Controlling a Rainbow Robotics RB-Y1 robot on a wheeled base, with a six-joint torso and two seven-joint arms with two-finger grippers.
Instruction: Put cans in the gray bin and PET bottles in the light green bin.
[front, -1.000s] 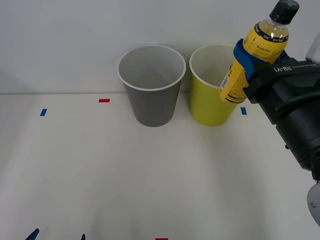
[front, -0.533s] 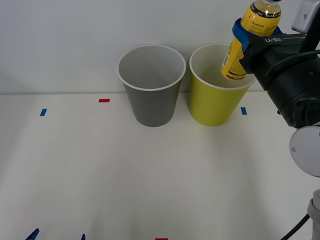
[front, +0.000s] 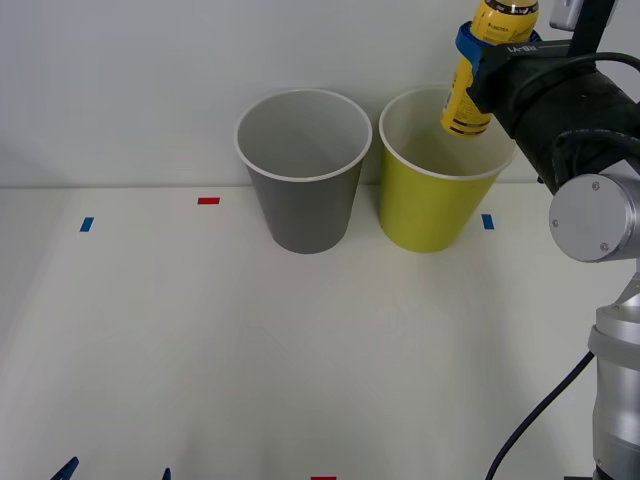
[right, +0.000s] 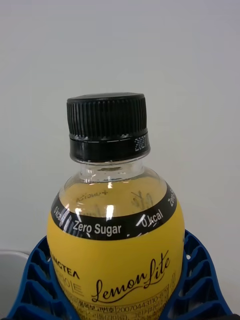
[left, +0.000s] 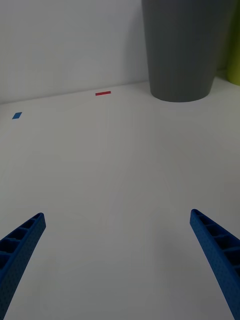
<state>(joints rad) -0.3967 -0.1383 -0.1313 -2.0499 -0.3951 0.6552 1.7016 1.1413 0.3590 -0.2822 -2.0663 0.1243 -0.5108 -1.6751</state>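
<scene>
My right gripper (front: 478, 52) is shut on the PET bottle (front: 468, 95), a clear bottle with a yellow label, holding it upright and high. Its base hangs over the right side of the light green bin's (front: 430, 205) open mouth, above the white rim. The right wrist view shows the bottle (right: 115, 245) with its black cap, with blue fingers (right: 197, 280) on both sides. The gray bin (front: 303, 175) stands just left of the green one. My left gripper (left: 120, 260) is open and low at the table's near left edge. Cans are out of view.
Small red and blue tape marks (front: 208, 201) lie on the white table. A white wall stands right behind both bins. In the left wrist view the gray bin (left: 182, 50) stands ahead with a sliver of the light green bin (left: 234, 55) beside it.
The right arm has carried the bottle back and left, from beside the light green bin to over its mouth. The left arm has not moved.
</scene>
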